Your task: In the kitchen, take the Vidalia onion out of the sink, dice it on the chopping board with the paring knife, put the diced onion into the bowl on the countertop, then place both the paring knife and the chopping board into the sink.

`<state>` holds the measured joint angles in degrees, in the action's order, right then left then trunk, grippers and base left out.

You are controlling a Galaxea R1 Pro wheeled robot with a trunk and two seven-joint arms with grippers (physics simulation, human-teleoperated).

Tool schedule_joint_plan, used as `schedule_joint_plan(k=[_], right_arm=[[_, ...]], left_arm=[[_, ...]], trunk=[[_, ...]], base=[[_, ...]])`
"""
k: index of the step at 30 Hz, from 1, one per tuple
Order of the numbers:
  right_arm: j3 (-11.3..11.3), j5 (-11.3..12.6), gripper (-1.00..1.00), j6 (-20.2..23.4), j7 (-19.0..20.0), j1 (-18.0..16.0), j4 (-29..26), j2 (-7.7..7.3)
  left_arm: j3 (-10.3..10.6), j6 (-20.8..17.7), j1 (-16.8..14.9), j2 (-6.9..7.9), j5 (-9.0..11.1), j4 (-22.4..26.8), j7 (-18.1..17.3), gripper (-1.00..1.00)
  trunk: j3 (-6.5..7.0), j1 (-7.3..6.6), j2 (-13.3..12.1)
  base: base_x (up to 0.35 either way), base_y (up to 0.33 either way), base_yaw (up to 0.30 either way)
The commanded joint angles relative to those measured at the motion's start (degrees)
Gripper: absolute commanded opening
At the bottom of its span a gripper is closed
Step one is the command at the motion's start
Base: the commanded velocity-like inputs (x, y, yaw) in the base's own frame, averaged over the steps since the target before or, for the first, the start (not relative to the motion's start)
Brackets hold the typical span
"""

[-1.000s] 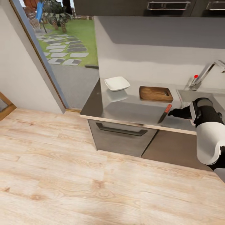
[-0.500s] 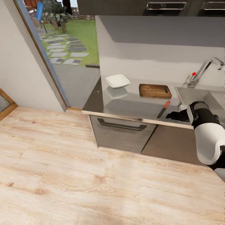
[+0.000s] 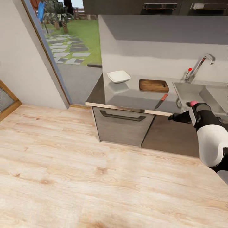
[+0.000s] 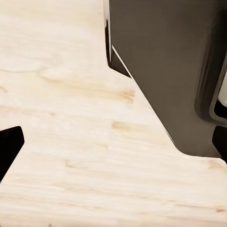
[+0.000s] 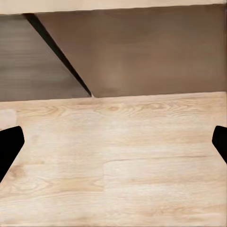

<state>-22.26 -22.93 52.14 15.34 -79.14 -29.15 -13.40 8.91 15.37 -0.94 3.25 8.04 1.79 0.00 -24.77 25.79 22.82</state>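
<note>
**Robot stands back from counter, right arm out front**

Wood floor (image 3: 79, 164) nearest. Right gripper (image 3: 171, 117) hangs off the countertop (image 3: 126, 99) front edge, before dark cabinets (image 3: 122, 125); wrist view shows fingertips (image 5: 9, 146) spread wide, nothing held. Left gripper (image 4: 113, 151) wide too, over floor. Paring knife (image 3: 161, 101) lies near front edge; chopping board (image 3: 153, 85) and bowl (image 3: 118, 76) behind. Sink (image 3: 190, 93) right, partly cut off by arm; pink object (image 3: 193, 103) there unclear. Open doorway (image 3: 68, 47) left.
</note>
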Motion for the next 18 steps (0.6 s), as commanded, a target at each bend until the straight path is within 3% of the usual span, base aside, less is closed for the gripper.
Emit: schedule_joint_plan(k=[1, 9, 18], right_arm=[[-0.3, -0.6, 1.0, 0.2, 0.5, -0.1, 0.0, 0.04], [-0.3, -0.7, 1.0, -0.9, 0.4, 0.0, 3.2, -0.24], [-0.3, -0.7, 1.0, -14.7, -1.1, 0.0, 18.1, -2.41]], left_arm=[[0.5, 0.2, 0.0, 0.01, 0.6, 0.0, 0.0, 1.0], [0.4, 0.2, 0.0, 0.01, 0.6, 0.0, 0.0, 1.0], [0.4, 0.2, 0.0, -0.1, 0.6, 1.1, 0.0, 1.0]], trunk=[[-0.09, -0.01, 0.1], [-0.09, -0.01, 0.1], [-0.09, -0.01, 0.1]], base=[[-0.339, 0.0, 0.0], [-0.274, 0.0, 0.0], [-0.034, 0.0, 0.0]])
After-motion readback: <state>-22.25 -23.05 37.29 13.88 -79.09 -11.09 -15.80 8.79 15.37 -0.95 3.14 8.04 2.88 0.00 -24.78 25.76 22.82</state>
